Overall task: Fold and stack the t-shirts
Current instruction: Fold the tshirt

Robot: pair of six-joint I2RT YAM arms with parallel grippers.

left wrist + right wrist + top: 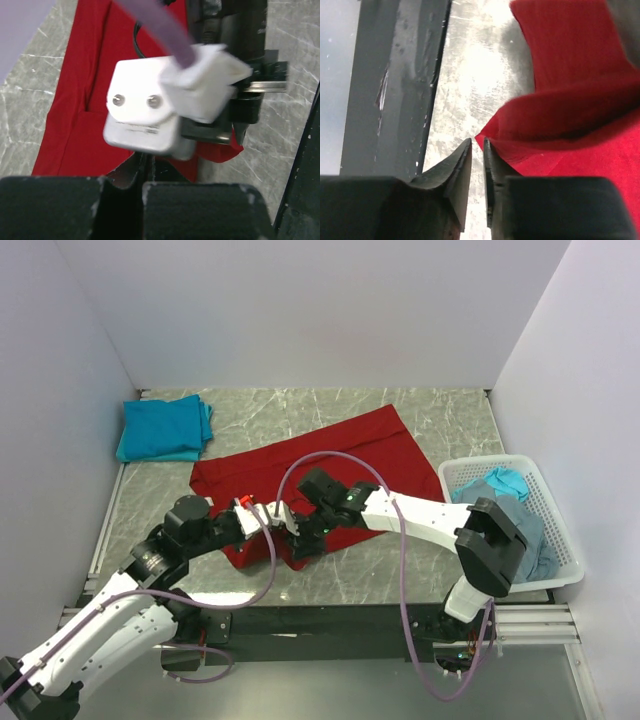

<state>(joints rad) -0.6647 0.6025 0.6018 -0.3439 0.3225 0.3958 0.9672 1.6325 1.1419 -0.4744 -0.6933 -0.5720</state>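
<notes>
A bright red t-shirt [340,455] lies spread on the marble table, its near part bunched under both grippers. My left gripper [265,514] is at the shirt's near edge, its jaws shut [145,172]. Whether cloth is pinched between them is hidden. The right arm's white wrist camera [150,120] fills the left wrist view, with red shirt [75,115] beyond it. My right gripper [300,543] points down at the shirt's near corner. Its jaws [476,141] stand a narrow gap apart with bare table showing between them. A red corner [492,140] reaches in between the fingertips.
Folded teal t-shirts [165,428] are stacked at the back left. At the right, a white lattice basket [500,462] holds a teal shirt [497,483] and a grey-blue one [535,530]. The table's dark front rail [395,85] runs close beside the right gripper.
</notes>
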